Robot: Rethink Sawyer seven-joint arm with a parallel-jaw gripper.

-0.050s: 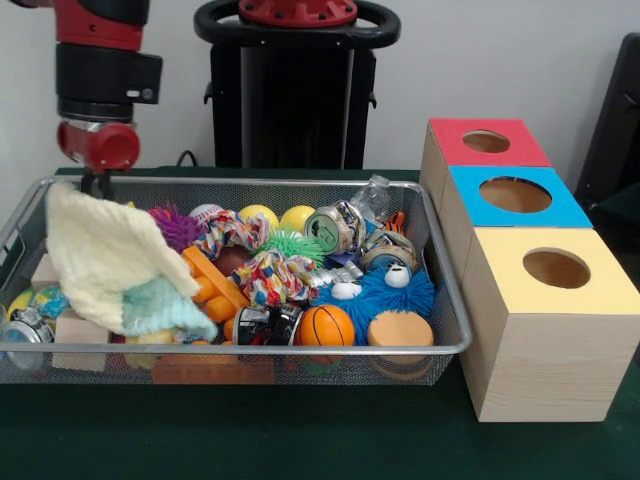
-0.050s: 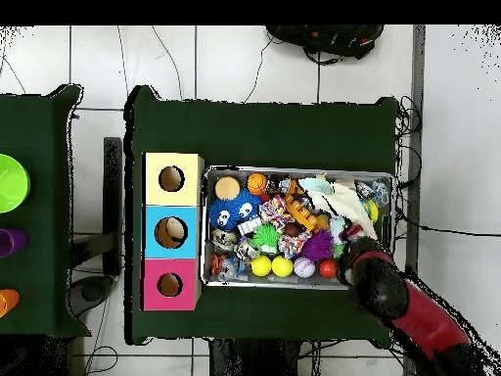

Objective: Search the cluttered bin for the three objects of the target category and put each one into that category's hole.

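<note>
We hold the cream cloth [image 1: 100, 250] pinched in our gripper [image 1: 97, 186], lifted over the wire bin's [image 1: 440, 345] end farthest from the three holed boxes [image 1: 540, 320]. Its trailing edge drapes over the clutter, so it may snag toys or slip free during the carry.

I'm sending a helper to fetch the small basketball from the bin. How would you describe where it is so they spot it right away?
Find the wire mesh bin beside the three wooden boxes. Along its front edge, nearest the camera, sits the small basketball, just left of a plain orange foam disc. It alone is orange with black seam lines.
</note>
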